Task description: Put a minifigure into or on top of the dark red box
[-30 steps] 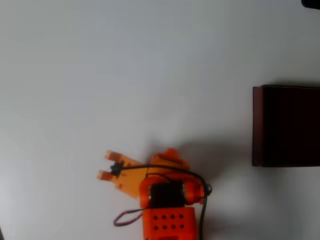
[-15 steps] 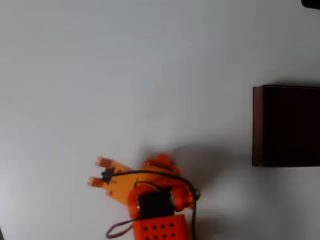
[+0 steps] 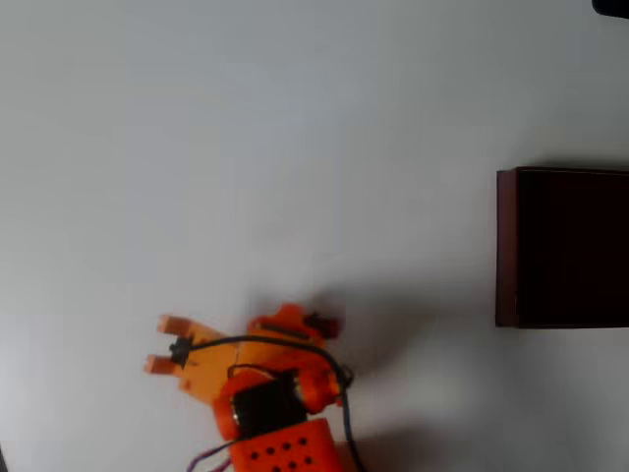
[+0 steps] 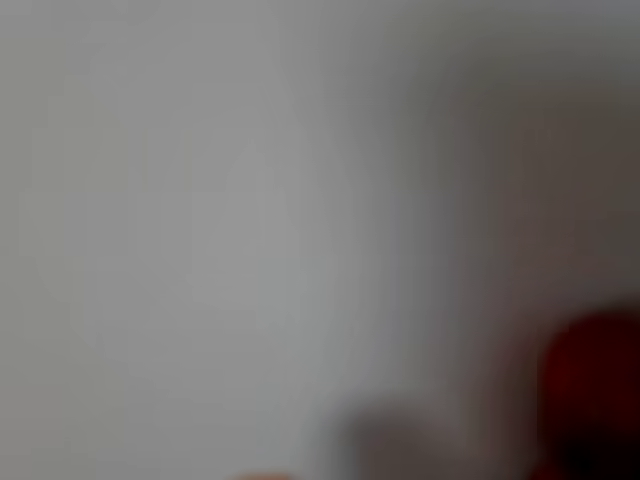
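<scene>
Seen from the overhead view, the orange arm (image 3: 265, 393) is positioned near the bottom edge of the white table (image 3: 246, 147), left of centre, with its gripper (image 3: 160, 344) directed down at the table. Two orange prongs of the wrist camera's mount are shown side by side with a narrow strip of table visible between them, while the jaws, under the hand, are partly open, and nothing can be made out between them. A black cable (image 3: 295, 344) is draped across the top of the arm. The dark red box (image 3: 506, 246) is placed at the right edge of the overhead view, well apart from the gripper, its maroon wall framing an almost black interior and its right side cut off by the frame. In the wrist view, everything is heavily blurred: pale grey table is shown on the left, a darker haze on the right, and a red blob (image 4: 590, 395) at the lower right that cannot be identified. Whether that blob is the minifigure cannot be told.
</scene>
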You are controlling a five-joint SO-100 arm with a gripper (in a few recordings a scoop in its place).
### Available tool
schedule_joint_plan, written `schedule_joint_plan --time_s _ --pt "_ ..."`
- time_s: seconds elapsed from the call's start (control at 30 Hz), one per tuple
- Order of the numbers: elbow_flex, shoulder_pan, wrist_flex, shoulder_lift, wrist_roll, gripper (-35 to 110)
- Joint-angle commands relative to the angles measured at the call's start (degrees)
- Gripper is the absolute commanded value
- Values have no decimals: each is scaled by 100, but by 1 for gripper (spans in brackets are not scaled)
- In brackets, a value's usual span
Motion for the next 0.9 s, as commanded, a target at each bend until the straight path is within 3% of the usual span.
schedule_joint_plan --time_s 0.0,0.87 --pt "-202 -229 -88 -193 158 30" --pt "-334 176 -624 -835 -1433 27"
